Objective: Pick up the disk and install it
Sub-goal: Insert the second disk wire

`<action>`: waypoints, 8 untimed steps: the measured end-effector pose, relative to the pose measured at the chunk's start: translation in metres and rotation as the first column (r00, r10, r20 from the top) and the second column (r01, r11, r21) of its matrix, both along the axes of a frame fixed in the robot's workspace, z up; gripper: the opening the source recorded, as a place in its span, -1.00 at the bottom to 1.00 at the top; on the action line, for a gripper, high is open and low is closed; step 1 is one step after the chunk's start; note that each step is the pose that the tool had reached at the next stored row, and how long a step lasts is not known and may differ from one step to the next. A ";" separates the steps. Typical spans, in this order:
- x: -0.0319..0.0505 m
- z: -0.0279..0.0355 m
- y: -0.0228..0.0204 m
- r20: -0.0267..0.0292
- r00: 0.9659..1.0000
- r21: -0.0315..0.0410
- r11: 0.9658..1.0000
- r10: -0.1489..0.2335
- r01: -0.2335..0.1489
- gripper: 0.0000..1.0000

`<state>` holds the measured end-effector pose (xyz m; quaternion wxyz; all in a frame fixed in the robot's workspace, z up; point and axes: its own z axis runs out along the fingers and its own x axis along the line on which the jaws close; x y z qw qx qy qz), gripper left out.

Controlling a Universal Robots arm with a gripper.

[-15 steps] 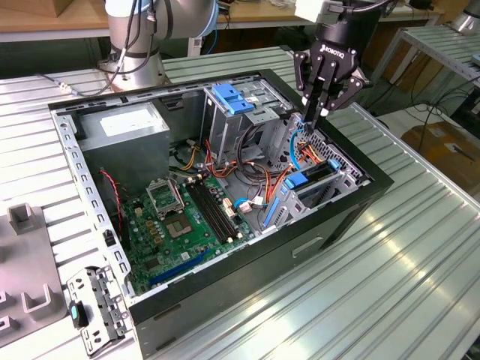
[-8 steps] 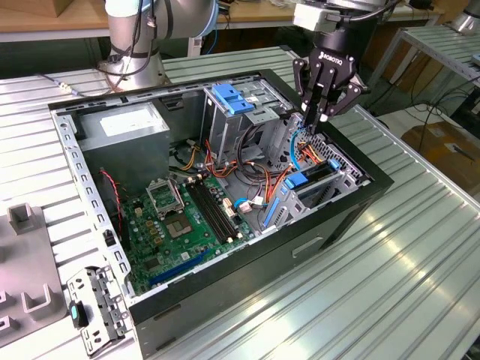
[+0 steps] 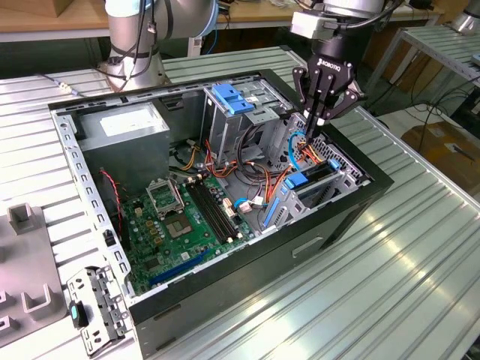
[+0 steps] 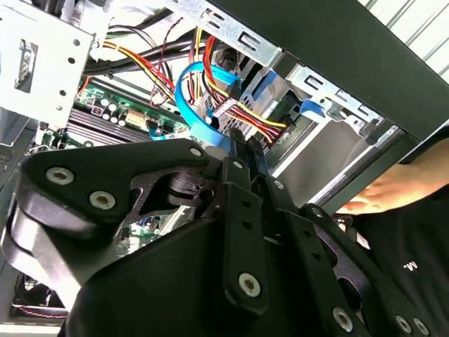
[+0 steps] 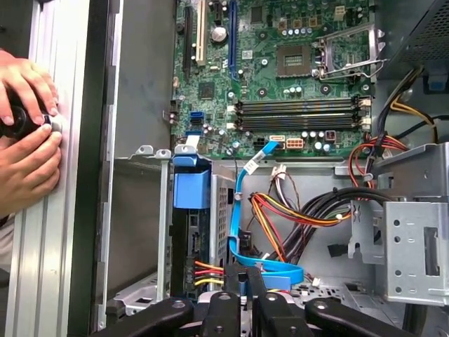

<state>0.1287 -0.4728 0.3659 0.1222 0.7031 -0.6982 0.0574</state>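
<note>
One gripper hangs over the open computer case on the slatted desk, above the bay at the exterior view's right end of the case. Its black fingers are drawn together with hardly any gap. They sit among the wire bundle, just beside a flat blue data cable, and whether they pinch that cable cannot be told. The disk is not in the gripper. It stands on edge in a narrow slot of the bay, with its blue side rail uppermost and red and yellow power wires reaching its dark body. It is near the fingertips, below them and to one side, and the power wires touch it. In the exterior view the same blue rail shows just under the gripper, toward the case's front wall. The green motherboard lies on the case floor, with the grey power supply at the far corner and a metal drive cage topped by a blue latch to the right of the power supply. In the first wrist view a person's hands rest on the desk outside the case wall, closed around a small dark object.
</note>
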 end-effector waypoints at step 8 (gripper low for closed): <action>-0.0031 -0.0009 -0.0053 0.001 1.000 0.003 1.000 0.011 -0.011 -0.68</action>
